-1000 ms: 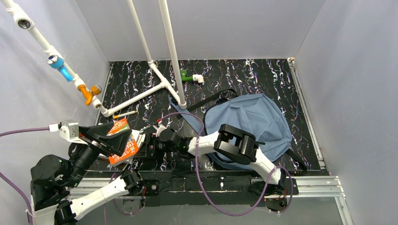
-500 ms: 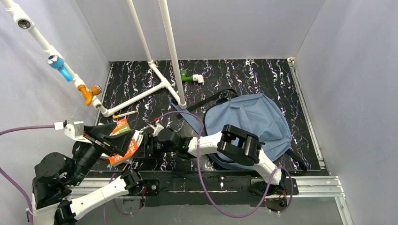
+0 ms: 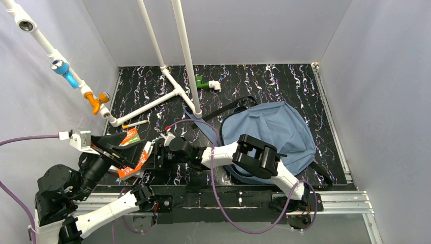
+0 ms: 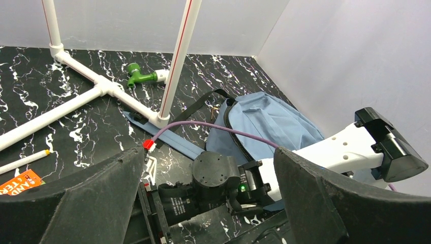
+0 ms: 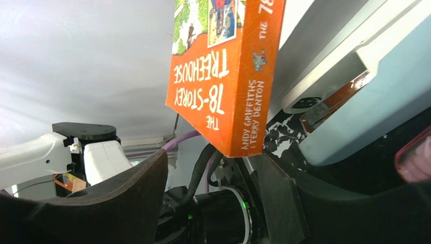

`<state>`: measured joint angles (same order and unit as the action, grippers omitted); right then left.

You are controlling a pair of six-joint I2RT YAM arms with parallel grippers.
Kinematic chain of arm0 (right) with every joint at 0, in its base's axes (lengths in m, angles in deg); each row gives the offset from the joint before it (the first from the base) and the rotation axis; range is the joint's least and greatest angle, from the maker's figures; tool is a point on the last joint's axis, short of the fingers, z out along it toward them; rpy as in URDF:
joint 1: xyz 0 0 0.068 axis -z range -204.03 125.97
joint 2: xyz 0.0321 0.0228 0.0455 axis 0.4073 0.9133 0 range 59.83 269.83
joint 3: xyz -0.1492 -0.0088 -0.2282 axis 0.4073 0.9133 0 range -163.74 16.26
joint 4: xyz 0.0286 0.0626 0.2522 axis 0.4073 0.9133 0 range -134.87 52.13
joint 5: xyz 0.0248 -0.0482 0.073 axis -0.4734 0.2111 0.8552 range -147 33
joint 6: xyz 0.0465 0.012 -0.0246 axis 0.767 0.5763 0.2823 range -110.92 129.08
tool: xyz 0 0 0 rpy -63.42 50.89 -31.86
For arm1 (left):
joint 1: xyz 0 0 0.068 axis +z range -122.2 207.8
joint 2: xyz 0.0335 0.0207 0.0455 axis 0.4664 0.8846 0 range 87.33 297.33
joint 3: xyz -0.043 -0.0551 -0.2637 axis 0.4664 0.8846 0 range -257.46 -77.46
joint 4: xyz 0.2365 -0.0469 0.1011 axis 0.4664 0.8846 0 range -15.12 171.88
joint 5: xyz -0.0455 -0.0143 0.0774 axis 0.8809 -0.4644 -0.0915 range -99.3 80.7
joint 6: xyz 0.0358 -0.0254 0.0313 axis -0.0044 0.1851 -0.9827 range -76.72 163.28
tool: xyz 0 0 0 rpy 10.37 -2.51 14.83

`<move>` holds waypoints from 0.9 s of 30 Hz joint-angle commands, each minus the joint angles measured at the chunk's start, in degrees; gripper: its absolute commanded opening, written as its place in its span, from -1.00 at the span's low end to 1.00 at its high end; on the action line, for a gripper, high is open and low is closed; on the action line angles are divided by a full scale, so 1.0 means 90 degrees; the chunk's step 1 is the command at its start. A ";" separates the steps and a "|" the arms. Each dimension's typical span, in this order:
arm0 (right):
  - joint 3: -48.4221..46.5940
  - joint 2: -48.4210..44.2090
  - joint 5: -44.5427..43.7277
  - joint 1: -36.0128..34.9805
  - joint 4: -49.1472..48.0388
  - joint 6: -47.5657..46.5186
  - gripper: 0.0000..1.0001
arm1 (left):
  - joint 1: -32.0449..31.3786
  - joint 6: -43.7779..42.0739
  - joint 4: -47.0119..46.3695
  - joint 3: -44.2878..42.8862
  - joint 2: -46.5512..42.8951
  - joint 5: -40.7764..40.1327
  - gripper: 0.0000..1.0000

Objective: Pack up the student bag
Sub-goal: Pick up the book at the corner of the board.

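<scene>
The slate-blue student bag (image 3: 272, 132) lies flat at the right middle of the table and also shows in the left wrist view (image 4: 269, 119). An orange paperback, "The 78-Storey Treehouse" (image 3: 130, 138), lies at the near left. My left gripper (image 3: 119, 151) hangs over it, jaws wide open (image 4: 208, 151) with nothing between them. My right gripper (image 3: 154, 155) reaches left across the table. It is open (image 5: 216, 155), and the book's lower corner (image 5: 228, 76) stands just beyond its fingertips, close to the right finger (image 5: 277, 198).
A white PVC pipe frame (image 3: 152, 101) stands at the back left with a green fitting (image 3: 202, 82). A pencil (image 3: 134, 123) lies near the pipe. A pale blue-white case (image 5: 366, 86) sits beside the book. The bag's blue strap (image 3: 203, 129) trails left. Walls close in on all sides.
My right gripper has crept a little left toward the book. My left arm has hardly moved. The bag has not moved.
</scene>
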<state>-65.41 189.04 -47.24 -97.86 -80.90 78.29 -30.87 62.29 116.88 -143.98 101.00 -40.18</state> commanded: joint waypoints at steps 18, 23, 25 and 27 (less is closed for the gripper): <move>-0.0683 0.0412 0.0098 0.0204 -0.0147 -0.0001 0.06 | 0.0006 0.0012 -0.0128 -0.0049 0.0020 -0.0098 0.96; -0.0602 0.0383 0.0089 0.0213 -0.0025 -0.0085 0.18 | 0.0001 0.0045 -0.0122 -0.0042 0.0070 -0.0095 0.96; -0.0620 0.0408 0.0105 0.0214 0.0012 -0.0163 0.22 | 0.0006 0.0070 -0.0136 -0.0073 0.0131 -0.0093 0.96; -0.0664 0.0473 0.0154 0.0214 -0.0010 -0.0204 0.20 | 0.0001 0.0080 -0.0135 -0.0080 0.0165 -0.0011 0.96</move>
<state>-69.76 192.29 -47.00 -96.09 -79.52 77.79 -30.87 62.70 116.88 -143.96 101.00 -40.18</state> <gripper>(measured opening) 0.603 0.981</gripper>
